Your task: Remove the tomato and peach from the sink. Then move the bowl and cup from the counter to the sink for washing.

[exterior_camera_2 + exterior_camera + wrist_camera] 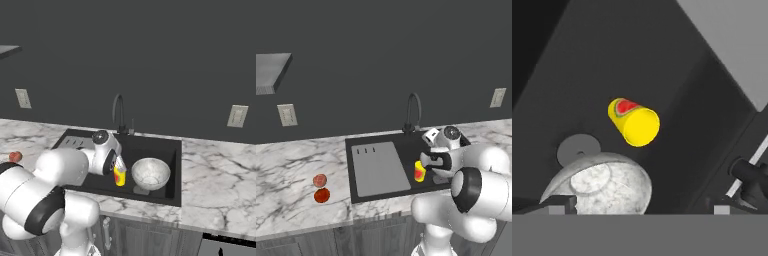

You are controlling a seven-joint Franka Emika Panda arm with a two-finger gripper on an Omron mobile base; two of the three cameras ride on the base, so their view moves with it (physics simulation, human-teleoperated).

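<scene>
Dark wall behind a white, grey-veined marble bench (pixel 291 175). Matte black rectangular sink (pixel 165 150) holds the speckled pale bowl (pixel 150 173) and the smooth yellow cup (pixel 119 176), near each other. Peach (pixel 319 180) and tomato (pixel 321 195), round, sit on the bench. Gripper (pixel 640 207) above the basin, jaws wide, empty; fingertips cut off.

dark grey wall (pixel 381 55) behind everything. two pale outlet plates on it: one (pixel 287 114) above the counter's left end, one (pixel 498 97) above its right end. grey shelf or hood corner (pixel 271 72) jutting from the wall at upper left. grey cabinet fronts (pixel 331 240) under the counter's front edge, with a slim handle (pixel 106 232) on one door.
</scene>
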